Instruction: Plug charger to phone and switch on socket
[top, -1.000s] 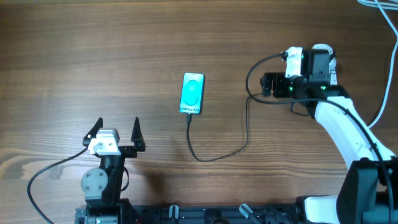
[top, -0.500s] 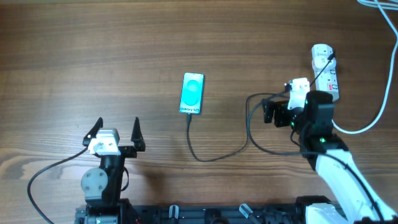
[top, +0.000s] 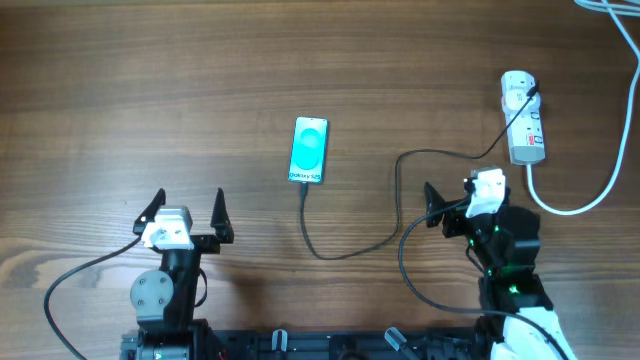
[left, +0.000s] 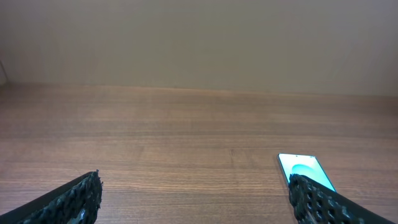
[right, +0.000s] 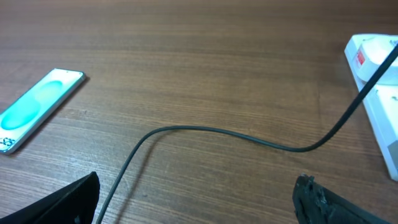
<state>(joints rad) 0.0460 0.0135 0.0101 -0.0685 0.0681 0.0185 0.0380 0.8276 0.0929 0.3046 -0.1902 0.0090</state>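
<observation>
— Where is the phone (top: 309, 150)?
— It lies flat on the table (top: 120, 70), near the middle, with its teal screen lit and facing up.
— And the charger (top: 397, 190)?
— The thin black cable meets the phone's near edge. It loops across the wood and runs up to the far end of the socket (top: 526, 135). The socket lies at the right, with a thick white cord (top: 575, 211) curving off it. I cannot tell whether its switch is on.
— The grippers?
— The left gripper (top: 189, 200) sits near the front edge, jaws spread wide, holding nothing. The right gripper (right: 198, 180) hangs just beside the cable's loop, between phone and socket. Its jaws are wide apart too, and empty.
</observation>
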